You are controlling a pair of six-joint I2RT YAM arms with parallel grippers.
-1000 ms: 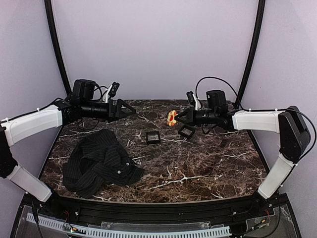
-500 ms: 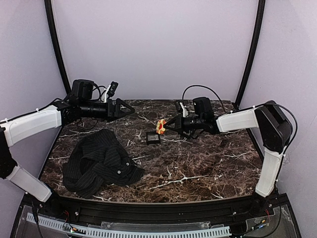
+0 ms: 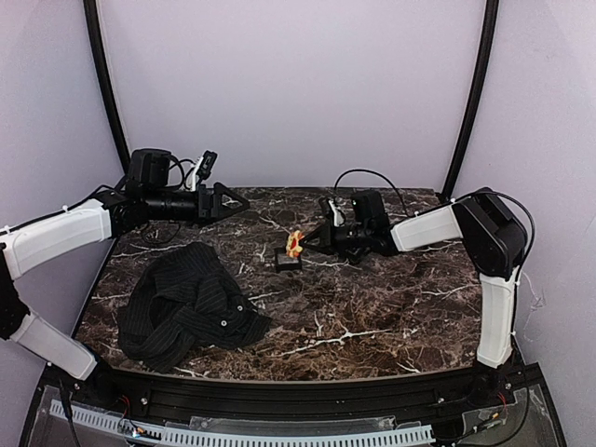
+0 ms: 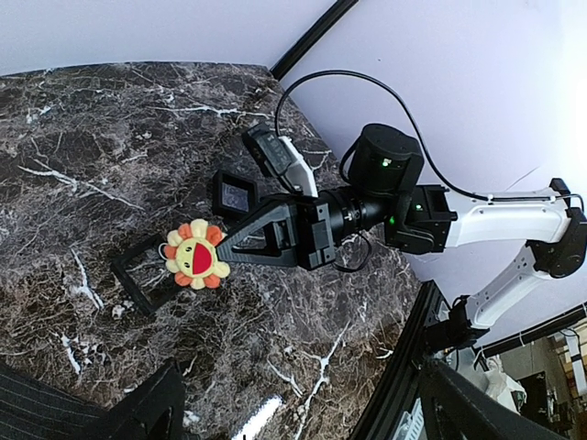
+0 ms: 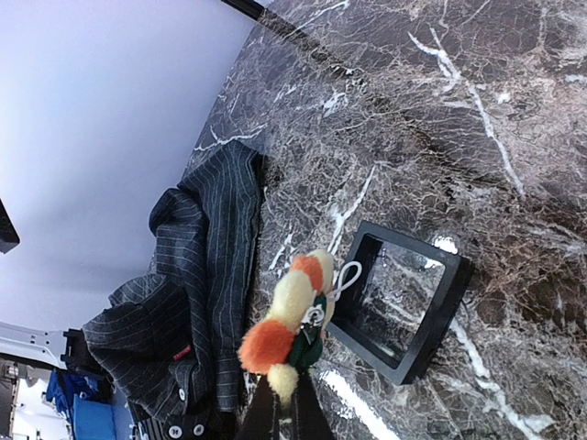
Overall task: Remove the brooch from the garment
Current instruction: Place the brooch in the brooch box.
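The brooch (image 3: 295, 244), a small flower with orange and cream petals, hangs in the air pinched at its right edge by my right gripper (image 3: 304, 248), which is shut on it. In the right wrist view the brooch (image 5: 289, 316) sits on the tips of the right gripper (image 5: 286, 396), just above the table. The garment (image 3: 186, 307), black with pale pinstripes and small buttons, lies crumpled at the front left, apart from the brooch. My left gripper (image 3: 244, 202) hovers open and empty over the back left, above the garment's far end. Its wrist view shows the brooch (image 4: 196, 256) face-on.
A small black square box (image 3: 288, 263) lies on the marble table directly below the brooch, also visible as box (image 5: 399, 307). Black frame posts (image 3: 102, 84) rise at both back corners. A black rail (image 3: 298, 396) runs along the table's near edge.
My right arm has carried the brooch leftward and lower, from the back right to just above the black box. The left arm has barely moved.
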